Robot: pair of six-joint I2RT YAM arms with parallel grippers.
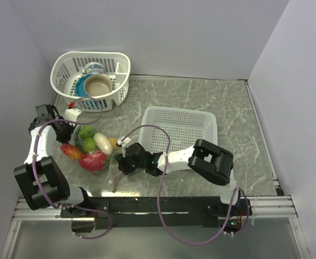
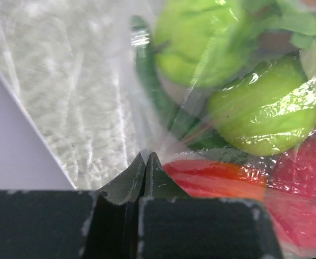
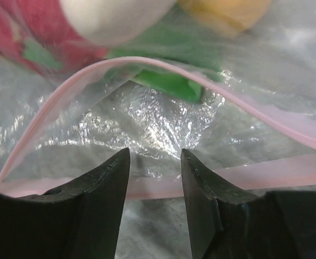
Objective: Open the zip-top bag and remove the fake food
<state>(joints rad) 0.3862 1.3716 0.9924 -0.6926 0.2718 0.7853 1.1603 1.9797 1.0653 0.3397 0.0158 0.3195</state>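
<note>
The zip-top bag [image 1: 110, 157] lies on the table left of centre, with the fake food inside: a pink-red dragon fruit [image 1: 93, 161], a white oblong [image 1: 103, 142], a green round piece [image 1: 88, 143] and a red-orange piece [image 1: 71, 151]. My left gripper [image 1: 66, 132] is shut, pinching the clear plastic at the bag's far-left end [image 2: 146, 156]; green fruit [image 2: 263, 121] and a cucumber [image 2: 152, 86] show through the film. My right gripper [image 1: 123, 162] stands open at the bag's mouth [image 3: 155, 156]. The upper pink zipper strip [image 3: 163, 70] arches up, while the lower strip [image 3: 266, 175] runs across between the fingers.
A round white mesh basket [image 1: 120, 86] with bowls and a cup stands at the back left. A rectangular white mesh basket [image 1: 179, 129] sits just behind my right arm. Walls close in on the left, back and right.
</note>
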